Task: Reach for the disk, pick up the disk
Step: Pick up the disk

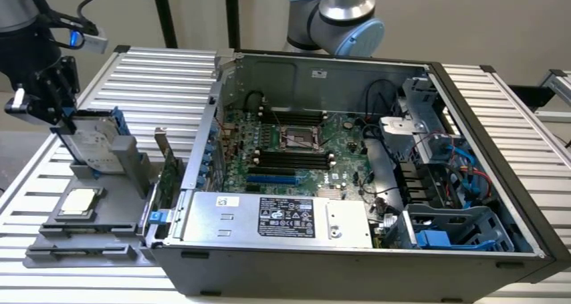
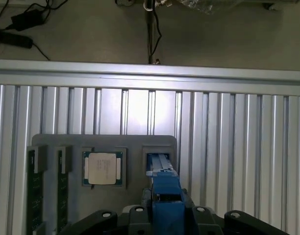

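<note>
The disk [image 1: 96,142] is a silver-grey drive with a white label and blue rails. It stands on edge, slightly tilted, with its lower end in a slot of the grey holder tray [image 1: 85,240] at the exterior view's left. My gripper [image 1: 64,119] comes down onto its upper end, black fingers closed on both faces. The wrist view sees the disk [image 2: 165,188] edge-on as a blue rail running from the tray slot up between my gripper's [image 2: 167,211] jaws.
A small square silver chip [image 1: 79,202] [image 2: 102,168] lies in the tray beside the disk, with memory sticks [image 2: 34,188] further along. An open computer case [image 1: 375,164] with a silver power supply box [image 1: 277,217] stands to the right. The ribbed aluminium table [image 2: 228,147] lies underneath.
</note>
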Tool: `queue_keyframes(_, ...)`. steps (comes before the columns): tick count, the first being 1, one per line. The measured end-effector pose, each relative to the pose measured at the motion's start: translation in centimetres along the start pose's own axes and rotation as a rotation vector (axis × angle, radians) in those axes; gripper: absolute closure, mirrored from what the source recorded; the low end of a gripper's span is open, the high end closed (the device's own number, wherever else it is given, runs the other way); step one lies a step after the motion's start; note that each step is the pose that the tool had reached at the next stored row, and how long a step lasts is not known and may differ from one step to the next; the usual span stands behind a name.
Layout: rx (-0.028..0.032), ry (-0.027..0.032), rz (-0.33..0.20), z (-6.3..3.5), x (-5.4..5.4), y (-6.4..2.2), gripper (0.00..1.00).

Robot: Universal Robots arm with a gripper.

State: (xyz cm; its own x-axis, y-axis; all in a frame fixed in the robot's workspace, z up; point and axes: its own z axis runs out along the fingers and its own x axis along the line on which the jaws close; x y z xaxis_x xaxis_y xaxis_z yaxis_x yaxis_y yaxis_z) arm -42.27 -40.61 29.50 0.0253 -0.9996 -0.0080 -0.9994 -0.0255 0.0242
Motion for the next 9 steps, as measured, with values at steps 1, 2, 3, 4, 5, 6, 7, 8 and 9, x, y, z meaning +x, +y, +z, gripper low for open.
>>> queue_keyframes(1,0.0000,0.0000,0.000,0.00,0.04,0.00,0.67)
queue_keyframes(2,0.0000,0.0000,0.000,-0.01,0.07,0.00,0.67)
queue_keyframes(3,0.0000,-0.0004,0.000,-0.01,0.09,0.00,0.67)
queue_keyframes(4,0.0000,-0.0007,0.000,0.00,0.11,0.00,0.67)
queue_keyframes(5,0.0001,-0.0009,0.000,0.00,0.11,0.00,0.67)
queue_keyframes(6,0.0001,-0.0009,0.000,0.00,0.11,0.00,0.67)
queue_keyframes(7,0.0001,-0.0009,0.000,0.00,0.12,0.00,0.67)
queue_keyframes(8,0.0000,-0.0009,0.000,0.00,0.12,0.00,0.67)
queue_keyframes(9,0.0001,-0.0010,0.000,0.00,0.12,0.00,0.67)
